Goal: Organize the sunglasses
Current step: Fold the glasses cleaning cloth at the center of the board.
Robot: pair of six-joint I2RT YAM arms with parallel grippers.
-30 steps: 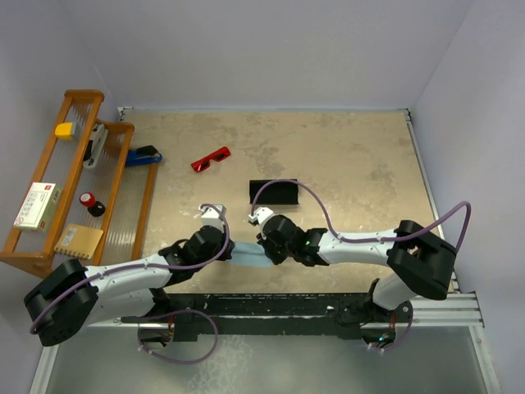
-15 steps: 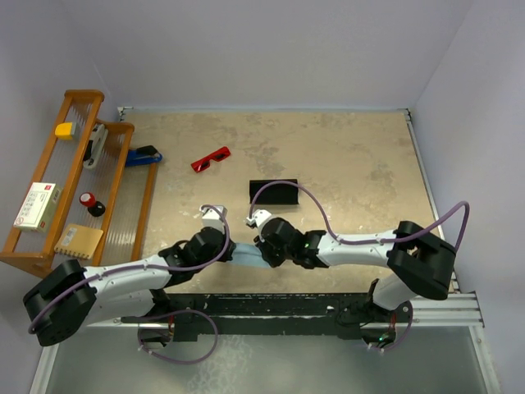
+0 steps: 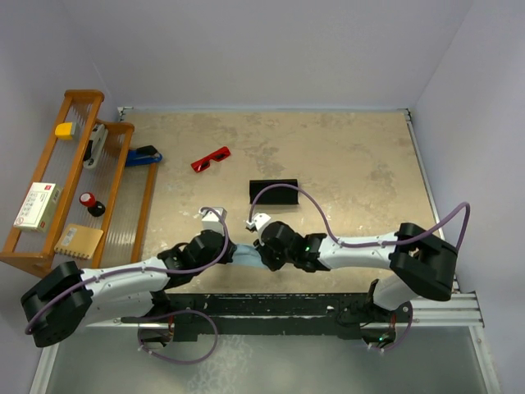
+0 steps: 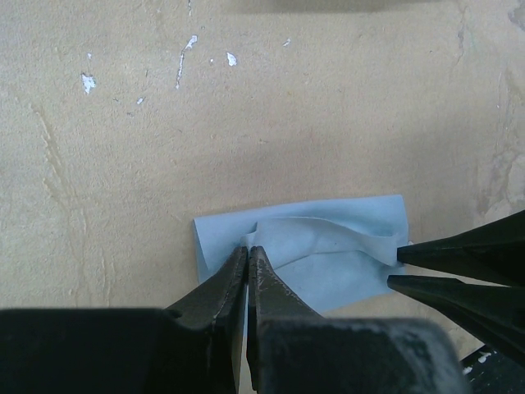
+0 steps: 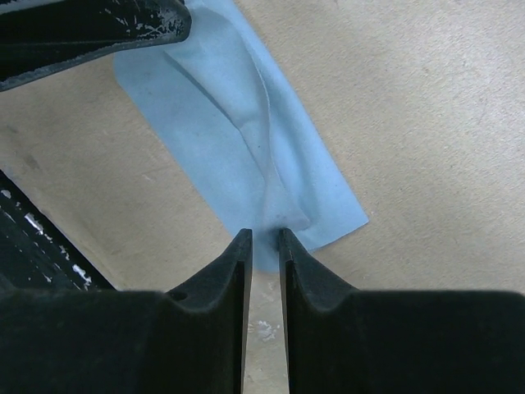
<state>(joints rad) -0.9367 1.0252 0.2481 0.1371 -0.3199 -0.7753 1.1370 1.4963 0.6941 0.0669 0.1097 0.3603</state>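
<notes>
The red sunglasses [image 3: 211,158] lie on the table at the far left-centre, away from both arms. The black case [image 3: 273,191] lies beyond the right gripper. A light blue cloth [image 3: 244,253] lies near the front edge between the two grippers. My left gripper [image 4: 248,249] is shut on the cloth's [image 4: 328,271] left edge, and a raised fold runs across it. My right gripper [image 5: 262,234] stands at the cloth's [image 5: 221,139] opposite edge, with its jaws a narrow gap apart and the fold's end between the tips. Neither wrist view shows the sunglasses.
A wooden rack [image 3: 74,103] stands along the left side and holds a yellow block [image 3: 63,130], a white box [image 3: 37,205] and other small items. A blue object [image 3: 143,155] lies beside it. The black rail [image 3: 271,305] runs along the near edge.
Both grippers have shifted slightly toward the near edge and toward each other. The cloth between them shows as a shorter strip.
</notes>
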